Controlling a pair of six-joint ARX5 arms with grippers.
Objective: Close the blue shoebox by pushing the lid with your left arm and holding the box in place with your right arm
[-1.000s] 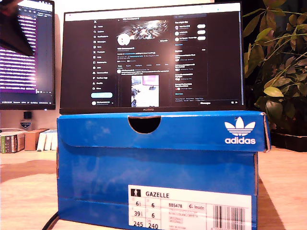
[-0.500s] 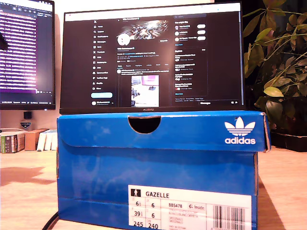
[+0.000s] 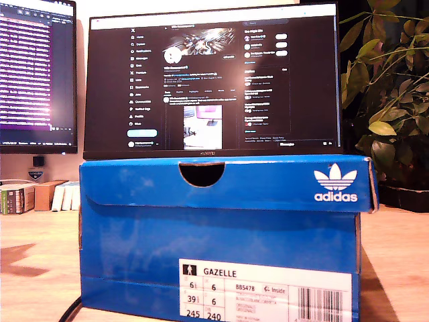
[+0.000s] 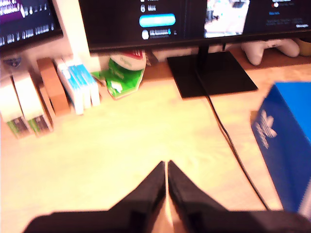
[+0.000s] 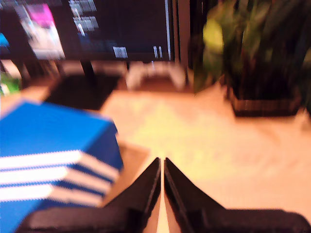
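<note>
Exterior view first: nearest the camera stands the blue adidas shoebox (image 3: 221,241) on the wooden tabletop (image 3: 33,268), its lid (image 3: 224,181) already lying flat along the top, the front flap down over the body. No arm shows in this view. The box is thin cardboard, so I judge it light and easy to shove across the smooth wood; its walls will dent under a hard squeeze. The best contact is a flat press on the lid near its edges, with a steadying push against a side wall low down.

My first gripper (image 4: 167,174) hovers over bare tabletop with its jaws pressed together, the box's end just off to one side. My second gripper (image 5: 162,172) also has its jaws pressed together, just beside the striped side of the box.

Behind the box stand a monitor (image 3: 214,80) and, at the tabletop's far edge on the exterior view's right, a potted plant (image 3: 389,100).
</note>
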